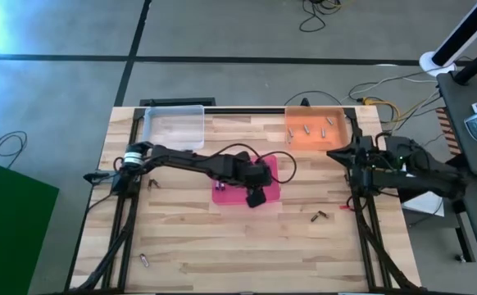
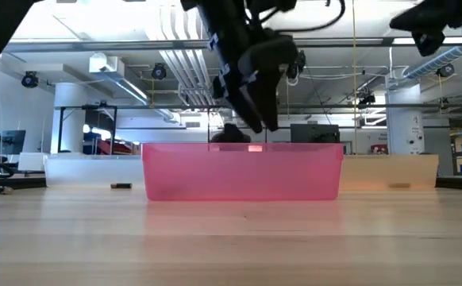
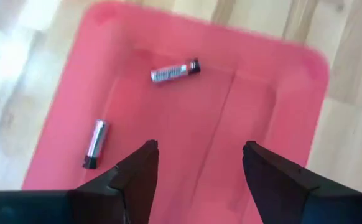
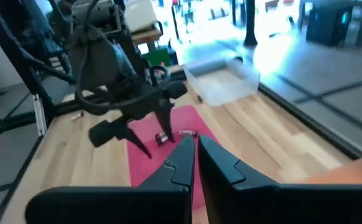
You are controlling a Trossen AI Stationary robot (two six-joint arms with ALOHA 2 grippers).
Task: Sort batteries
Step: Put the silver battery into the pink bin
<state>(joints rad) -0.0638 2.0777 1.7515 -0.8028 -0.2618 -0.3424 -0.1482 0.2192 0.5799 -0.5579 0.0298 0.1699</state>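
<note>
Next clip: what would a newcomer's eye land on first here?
The pink tray at mid-table, with the left gripper hanging open above it and two batteries lying inside. Next, the orange tray at the far right edge, holding several batteries, with the right gripper shut beside it.

An industrial lab or workshop hall is indicated: exposed ceiling ducts and hanging lights are seen beyond the wooden table, with loose cables on bare concrete floor at 12 o'clock.
</note>
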